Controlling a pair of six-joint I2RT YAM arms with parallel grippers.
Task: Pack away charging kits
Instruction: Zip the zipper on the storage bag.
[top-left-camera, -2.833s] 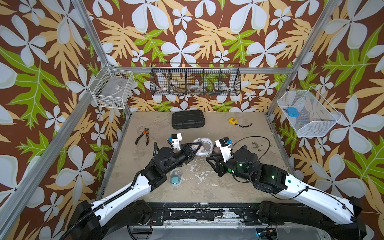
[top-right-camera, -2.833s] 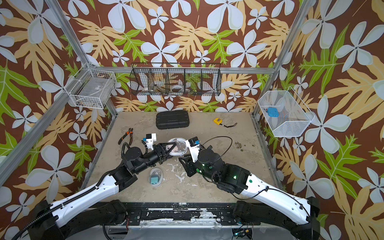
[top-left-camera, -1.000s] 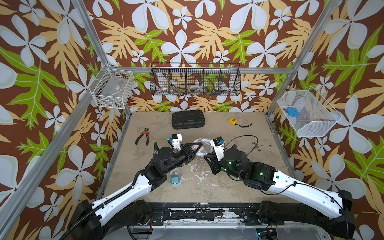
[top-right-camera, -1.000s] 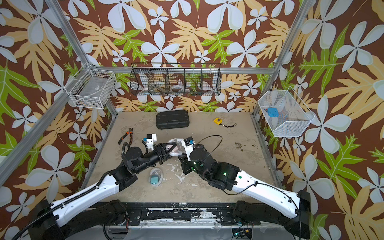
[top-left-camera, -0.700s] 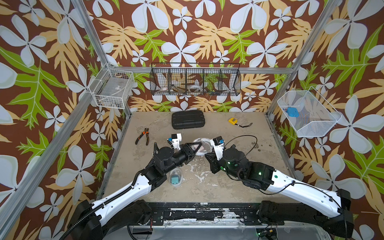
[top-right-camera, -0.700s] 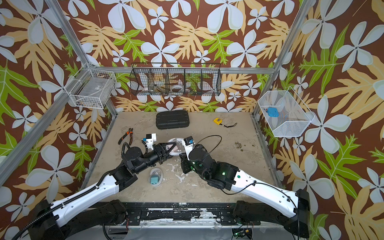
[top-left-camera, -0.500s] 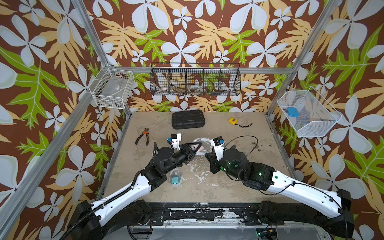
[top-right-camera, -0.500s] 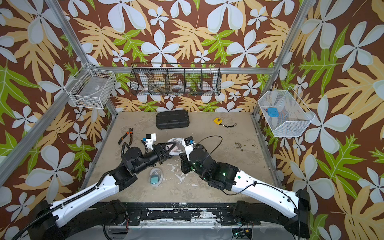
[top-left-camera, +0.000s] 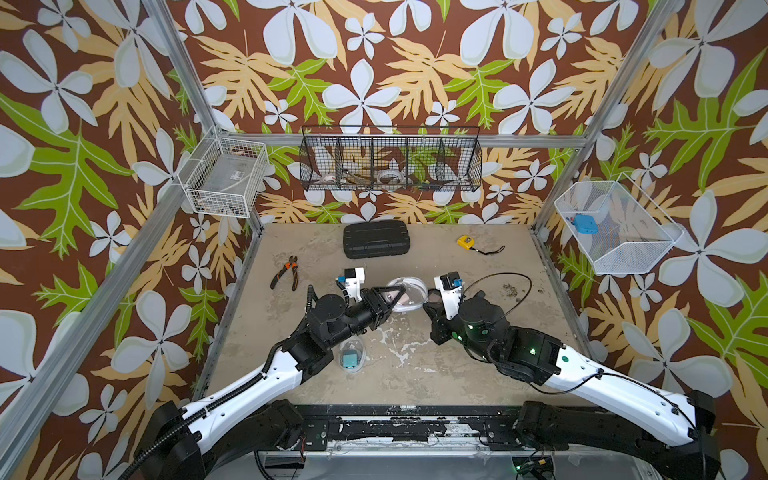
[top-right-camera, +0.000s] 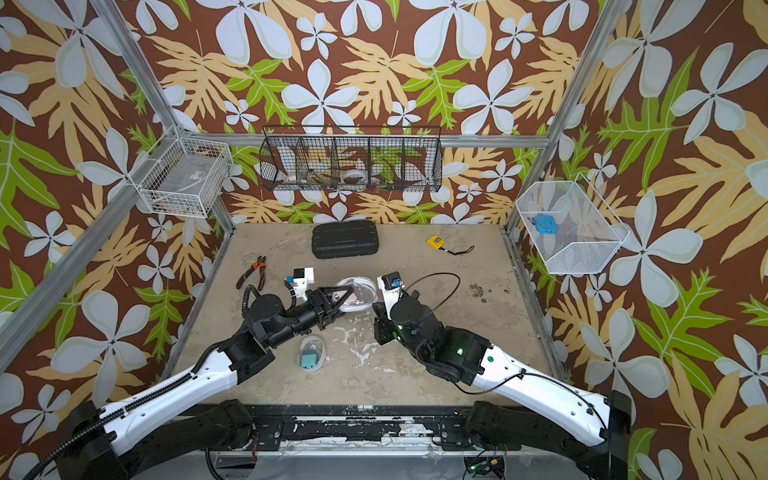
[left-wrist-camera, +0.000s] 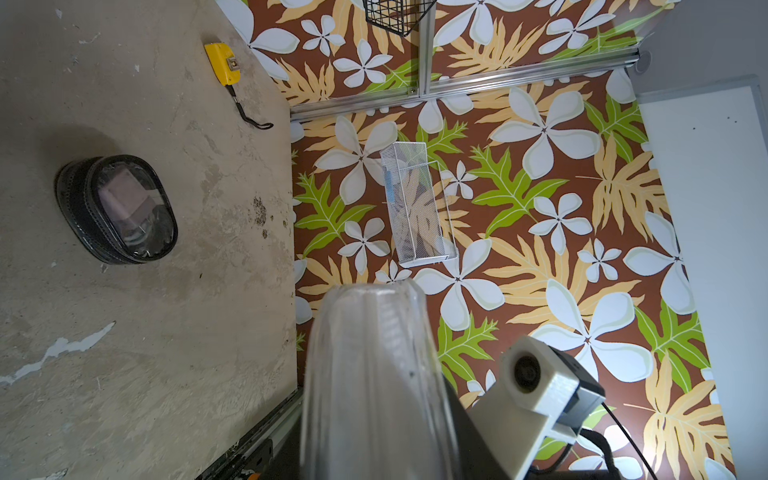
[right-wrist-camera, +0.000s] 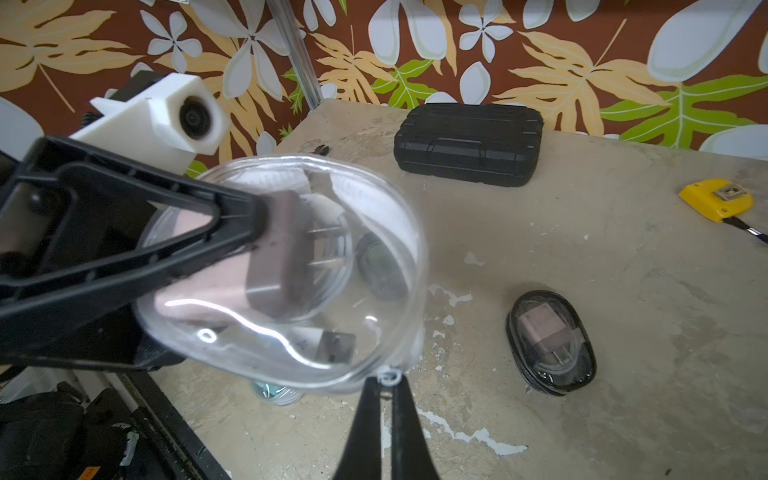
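Centre frame: left fingers (right-wrist-camera: 124, 270) grip the clear case (right-wrist-camera: 386, 216), right fingers (right-wrist-camera: 361, 428) pinch its zip pull (right-wrist-camera: 388, 377); draw steadily along the rim.

Held case (top-left-camera: 415, 291) over worktop (top-left-camera: 415, 374) middle, between left claw (top-left-camera: 397, 297) and right claw (right-wrist-camera: 384, 380); plug (right-wrist-camera: 274, 257), cable (right-wrist-camera: 336, 347) in it. Second case (top-left-camera: 358, 347) in front, beside left arm (top-left-camera: 291, 365), second plug (top-left-camera: 349, 358) in it. Third case (right-wrist-camera: 550, 343) on worktop, right of held case. Big case (top-left-camera: 376, 245) at back; tape measure (top-left-camera: 464, 242) right of it; pliers (top-left-camera: 286, 272) left. Basket (top-left-camera: 390, 183) on back wall.
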